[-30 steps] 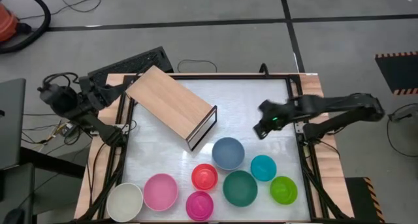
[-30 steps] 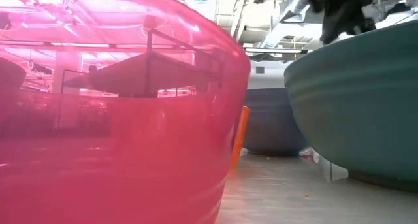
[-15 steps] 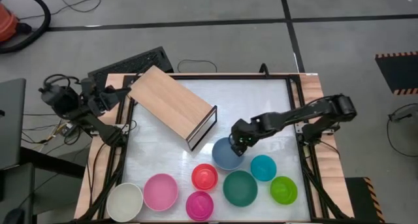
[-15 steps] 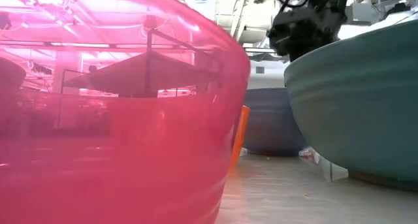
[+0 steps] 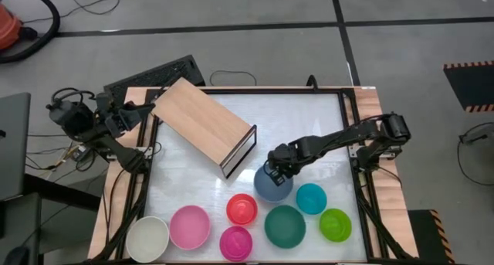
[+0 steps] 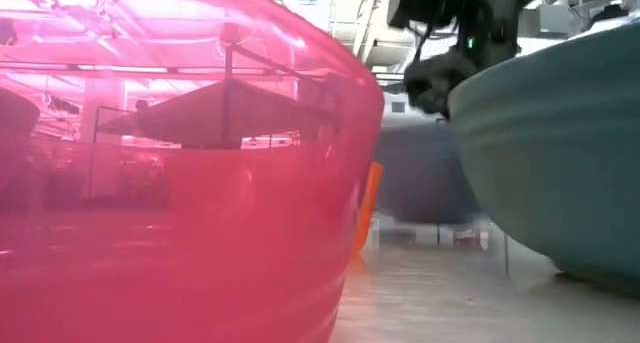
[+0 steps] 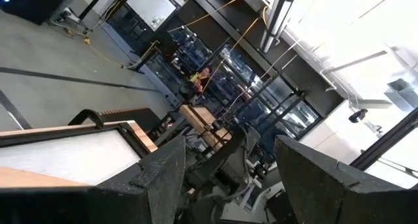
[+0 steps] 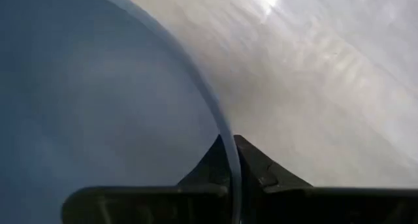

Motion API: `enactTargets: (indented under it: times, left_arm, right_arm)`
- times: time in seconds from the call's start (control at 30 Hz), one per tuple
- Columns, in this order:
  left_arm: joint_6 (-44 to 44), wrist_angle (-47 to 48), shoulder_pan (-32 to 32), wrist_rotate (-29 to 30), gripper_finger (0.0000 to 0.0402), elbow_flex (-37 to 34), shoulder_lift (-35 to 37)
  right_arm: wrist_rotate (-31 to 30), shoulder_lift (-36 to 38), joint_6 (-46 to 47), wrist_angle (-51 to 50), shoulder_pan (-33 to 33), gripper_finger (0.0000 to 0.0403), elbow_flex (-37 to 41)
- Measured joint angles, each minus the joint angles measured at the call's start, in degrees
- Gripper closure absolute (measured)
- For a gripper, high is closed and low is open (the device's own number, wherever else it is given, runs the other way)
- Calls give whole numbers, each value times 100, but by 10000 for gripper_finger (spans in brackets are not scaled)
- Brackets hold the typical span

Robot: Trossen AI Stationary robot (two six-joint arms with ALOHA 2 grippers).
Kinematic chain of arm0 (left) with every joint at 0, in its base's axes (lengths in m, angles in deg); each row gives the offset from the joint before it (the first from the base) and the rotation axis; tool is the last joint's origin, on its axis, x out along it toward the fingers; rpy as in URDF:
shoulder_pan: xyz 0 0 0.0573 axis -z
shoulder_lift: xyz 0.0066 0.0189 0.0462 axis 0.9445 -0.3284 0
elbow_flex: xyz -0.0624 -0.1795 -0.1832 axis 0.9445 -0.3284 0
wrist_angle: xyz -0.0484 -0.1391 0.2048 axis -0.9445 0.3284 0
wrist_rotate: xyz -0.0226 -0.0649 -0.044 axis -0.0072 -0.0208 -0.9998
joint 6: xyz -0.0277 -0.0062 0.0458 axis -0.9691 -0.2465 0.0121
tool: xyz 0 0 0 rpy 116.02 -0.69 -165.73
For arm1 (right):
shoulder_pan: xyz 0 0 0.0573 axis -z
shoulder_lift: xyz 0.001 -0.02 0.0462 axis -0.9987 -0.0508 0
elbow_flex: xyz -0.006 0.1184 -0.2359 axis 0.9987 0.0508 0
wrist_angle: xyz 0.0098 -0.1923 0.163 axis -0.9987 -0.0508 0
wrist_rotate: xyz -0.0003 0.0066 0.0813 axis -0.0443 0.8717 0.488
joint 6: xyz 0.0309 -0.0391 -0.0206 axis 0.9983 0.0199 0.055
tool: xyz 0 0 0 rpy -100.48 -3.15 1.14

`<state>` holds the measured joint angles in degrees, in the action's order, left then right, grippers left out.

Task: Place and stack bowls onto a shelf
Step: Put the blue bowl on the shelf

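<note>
the right gripper (image 5: 275,169) sits at the far rim of the blue-grey bowl (image 5: 274,187), and its wrist view shows the two fingers (image 8: 258,166) pressed on either side of the thin rim (image 8: 222,136), one inside the bowl and one outside, so it is pinching the bowl's edge. the bowl is just off the table (image 5: 309,118) near the shelf (image 5: 202,124), which stands skewed in the far-left part of the table, its black frame end (image 5: 239,151) turned toward the bowl. the red bowl (image 5: 241,208), dark green bowl (image 5: 284,225) and teal bowl (image 5: 311,198) crowd close around it.

the left gripper (image 5: 130,114) waits off the far-left edge of the table, fingers (image 7: 163,175) spread apart with nothing between them.

the risk, as i judge it, is the grip: a pinch on one thin rim lets the bowl swing or slip when lifted, and a tilted bowl could knock its neighbours or catch the frame end on the way to the board. a low carry would cause exactly that.
</note>
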<state>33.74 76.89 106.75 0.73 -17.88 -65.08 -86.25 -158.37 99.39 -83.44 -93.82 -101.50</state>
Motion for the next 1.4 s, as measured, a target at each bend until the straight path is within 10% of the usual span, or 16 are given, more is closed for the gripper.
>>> enactTargets:
  times: [0.37,0.77,1.4]
  left_arm:
    - [-7,162,0,-20,180,0,0]
    - [-179,303,0,24,180,0,2]
    - [-499,435,0,57,180,0,2]
  right_arm:
    - [-233,418,-863,-1984,887,378,-3075]
    - [-364,-1755,-2521,-2820,2256,378,-6942]
    - [130,-2811,-2613,-2041,2035,378,-6805]
